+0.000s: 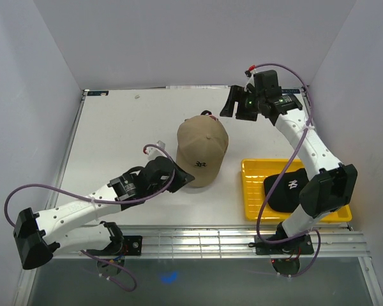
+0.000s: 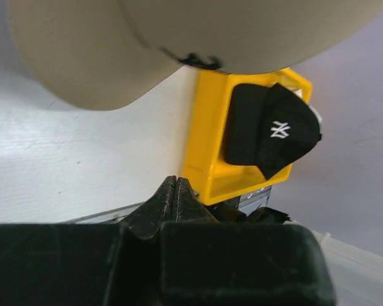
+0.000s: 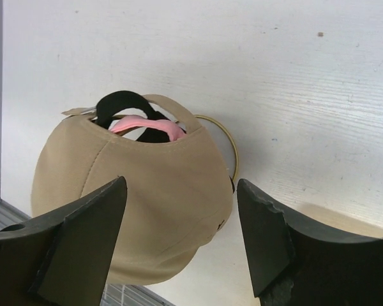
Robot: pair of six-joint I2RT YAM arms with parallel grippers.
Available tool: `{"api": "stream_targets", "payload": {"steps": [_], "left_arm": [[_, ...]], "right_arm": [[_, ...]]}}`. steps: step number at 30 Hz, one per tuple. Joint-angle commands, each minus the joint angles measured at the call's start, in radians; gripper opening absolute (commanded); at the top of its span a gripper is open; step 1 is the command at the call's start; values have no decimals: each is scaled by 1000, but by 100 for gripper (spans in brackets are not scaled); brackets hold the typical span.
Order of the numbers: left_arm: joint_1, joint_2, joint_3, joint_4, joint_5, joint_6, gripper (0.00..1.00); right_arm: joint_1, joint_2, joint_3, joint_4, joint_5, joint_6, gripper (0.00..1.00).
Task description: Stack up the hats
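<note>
A tan hat [image 1: 203,146] sits on top of a pink hat [image 3: 147,125], which shows only through the tan one's back opening. A black hat [image 1: 287,190] with a white logo lies in the yellow tray [image 1: 254,167]. My left gripper [image 1: 184,176] is shut with nothing in it, just left of the tan hat's brim. In the left wrist view its closed fingertips [image 2: 177,190] sit below the tan hat [image 2: 115,51], with the black hat [image 2: 274,127] beyond. My right gripper [image 1: 235,107] hangs open behind the tan hat [image 3: 134,191], apart from it.
A gold wire stand [image 3: 233,153] curves out from under the stacked hats. The yellow tray [image 2: 207,127] stands at the near right by the right arm's base. A metal rail [image 1: 198,239] runs along the table's near edge. White walls close in the table.
</note>
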Motion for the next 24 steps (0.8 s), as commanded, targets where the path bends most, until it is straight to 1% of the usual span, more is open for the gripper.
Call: {"api": "stream_targets", "payload": {"steps": [1,2,3,5,7,9,11,12,13,16,21,24], "left_arm": [[9,27,119,-95,-120,87,6],[14,38,166,-109,-141,87,6],[32,45,182,-121,-160,87,9],[58,64,206,-109,-181,94,8],[114,75,212,-60,-148,110,5],[167,105,235,-23,-111,133,5],[180,136,255,-5,-103,151,13],[187,145,277,1,-105,168,18],[190,156,286,5,-105,173,28],[195,197,312,12,-101,188,42],[203,237,311,17,-106,180,51],[209,254,292,21,-105,168,50]], "right_arm": [[21,-48,30,29,-32,-28,76],[27,-51,18,33,-34,-29,76],[32,-51,12,38,-35,-31,76],[45,-56,1,55,-38,-35,77],[59,-53,-2,66,-38,-37,78],[73,-40,1,67,-37,-41,80],[78,-27,3,67,-34,-49,81],[82,-13,4,64,-37,-52,81],[85,-7,-2,63,-35,-55,81],[94,13,-23,72,-32,-58,81],[105,36,-49,86,-25,-58,81],[108,44,-57,87,-19,-58,81]]}}
